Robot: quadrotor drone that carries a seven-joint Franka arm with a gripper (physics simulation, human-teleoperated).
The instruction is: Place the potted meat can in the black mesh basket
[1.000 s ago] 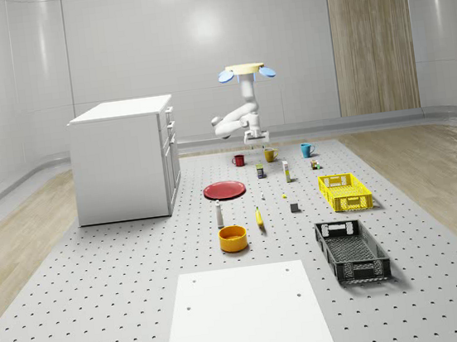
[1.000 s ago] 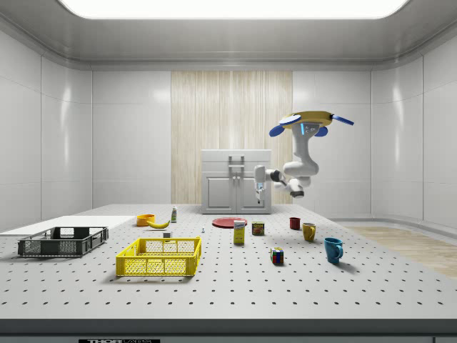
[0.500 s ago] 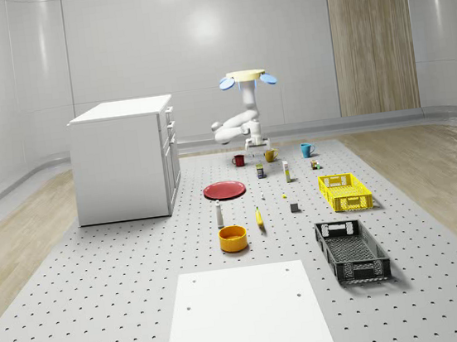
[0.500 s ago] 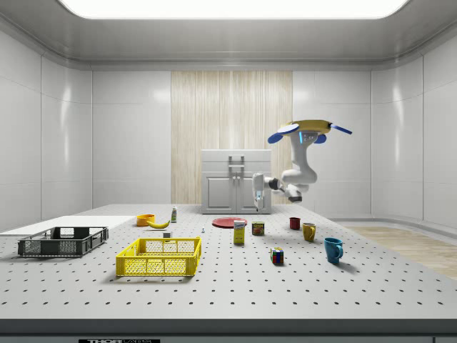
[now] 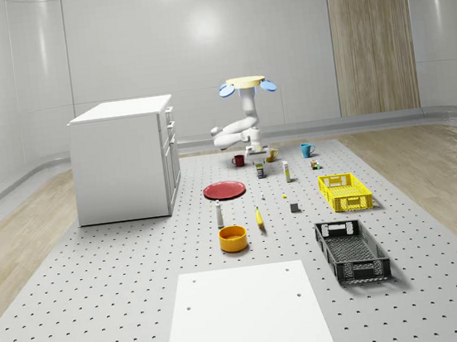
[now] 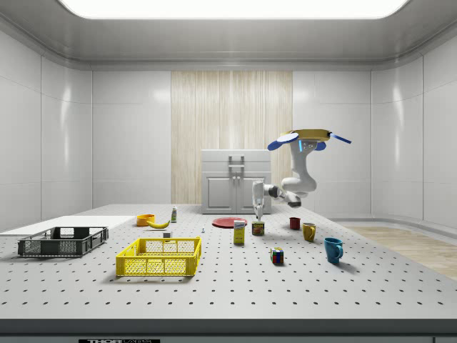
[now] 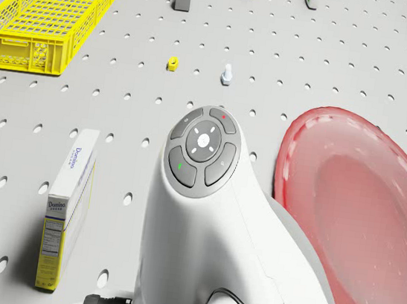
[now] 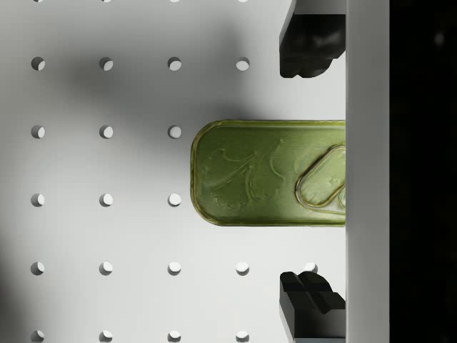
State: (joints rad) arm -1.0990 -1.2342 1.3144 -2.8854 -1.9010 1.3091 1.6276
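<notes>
White-panelled room with a wood-grain wall strip; grey perforated counter (image 5: 102, 295) carries everything. Drone (image 6: 308, 136) hovers above the far end near the mugs, arm bent down. Pincer (image 8: 312, 174) spread wide, holding nothing, fingers (image 8: 308, 43) either side of the potted meat can (image 8: 268, 174), which stands on the counter beside the red plate (image 5: 225, 190). Black mesh basket (image 5: 352, 250) sits well apart, near the white sheet (image 5: 246, 315).
</notes>
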